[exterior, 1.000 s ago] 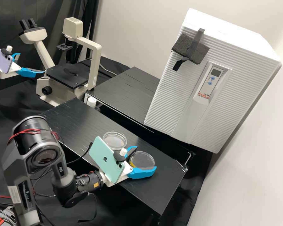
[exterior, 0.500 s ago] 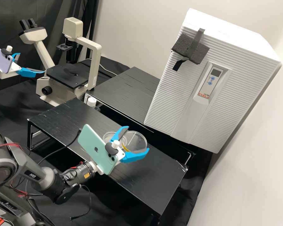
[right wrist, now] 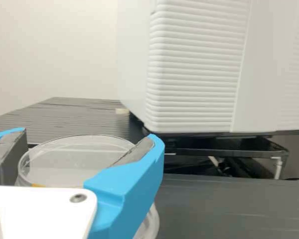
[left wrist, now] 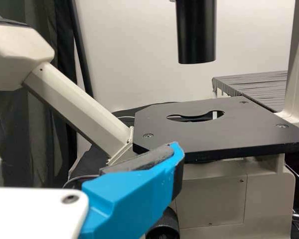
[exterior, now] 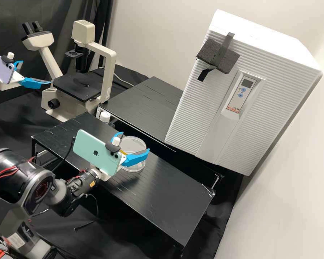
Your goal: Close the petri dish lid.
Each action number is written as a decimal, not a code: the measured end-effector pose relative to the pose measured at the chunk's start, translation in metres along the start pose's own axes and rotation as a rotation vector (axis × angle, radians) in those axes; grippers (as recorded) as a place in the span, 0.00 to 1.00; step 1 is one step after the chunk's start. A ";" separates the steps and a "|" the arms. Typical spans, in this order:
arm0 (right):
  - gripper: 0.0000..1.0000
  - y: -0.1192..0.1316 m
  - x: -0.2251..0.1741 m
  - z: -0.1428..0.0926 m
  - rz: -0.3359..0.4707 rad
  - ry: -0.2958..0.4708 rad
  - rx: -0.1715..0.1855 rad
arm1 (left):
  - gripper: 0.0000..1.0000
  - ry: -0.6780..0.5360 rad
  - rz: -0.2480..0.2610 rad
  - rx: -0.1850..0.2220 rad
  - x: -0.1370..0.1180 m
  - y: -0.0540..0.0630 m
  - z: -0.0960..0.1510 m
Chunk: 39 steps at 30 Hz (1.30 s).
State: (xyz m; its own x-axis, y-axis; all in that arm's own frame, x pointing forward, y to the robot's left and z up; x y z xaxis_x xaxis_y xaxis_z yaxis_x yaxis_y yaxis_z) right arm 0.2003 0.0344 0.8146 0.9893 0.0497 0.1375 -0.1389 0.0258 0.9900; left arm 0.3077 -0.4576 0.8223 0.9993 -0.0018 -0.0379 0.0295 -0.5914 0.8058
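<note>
Nearest, a green phone [exterior: 96,153] rides just behind the right gripper [exterior: 135,141], and a small yellow label [exterior: 92,184] sits on the wrist further back. The right gripper's jaws appear clamped on the clear round lid [right wrist: 84,159], one on either side, with a yellow mark [right wrist: 38,185] at its edge. Just below these jaws the dish [exterior: 135,169] rests on the black bench [exterior: 162,194]; lid and dish do not touch. Risks, in my judgement: an off-centre descent would catch the lid on the dish rim and leave it tilted; a low finger could nudge the dish aside; uneven release of the slick plastic could drag the lid askew. Beyond, the left gripper's [exterior: 36,72] jaws stand apart with nothing between them, a purple phone [exterior: 0,66] behind them and the microscope [exterior: 75,86] before their tips. Farther ahead of the right jaws stands a white cabinet [exterior: 190,115]. Logos mark both phones; printed lettering appears on the cabinet's control panel [exterior: 237,91]; wording is not recorded.
</note>
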 end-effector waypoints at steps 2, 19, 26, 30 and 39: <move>0.00 0.000 0.002 0.001 0.012 -0.015 0.009 | 1.00 0.000 0.000 0.000 0.000 0.000 0.000; 0.00 -0.012 0.014 0.008 -0.016 -0.086 -0.074 | 1.00 0.000 0.000 0.000 0.000 0.000 0.000; 0.00 -0.009 0.015 0.014 0.004 -0.117 -0.078 | 1.00 0.000 0.000 0.000 0.000 0.000 0.000; 0.00 -0.009 0.015 0.015 0.009 -0.117 -0.082 | 1.00 0.000 0.000 0.000 0.000 0.000 0.000; 0.00 -0.011 0.007 0.025 -0.015 -0.139 -0.088 | 1.00 0.000 0.000 0.000 0.000 0.000 0.000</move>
State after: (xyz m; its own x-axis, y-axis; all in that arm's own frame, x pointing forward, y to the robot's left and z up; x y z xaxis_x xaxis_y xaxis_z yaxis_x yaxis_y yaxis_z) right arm 0.2099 0.0100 0.8057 0.9872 -0.0897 0.1317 -0.1213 0.1131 0.9862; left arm 0.3077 -0.4576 0.8223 0.9993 -0.0018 -0.0379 0.0295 -0.5914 0.8058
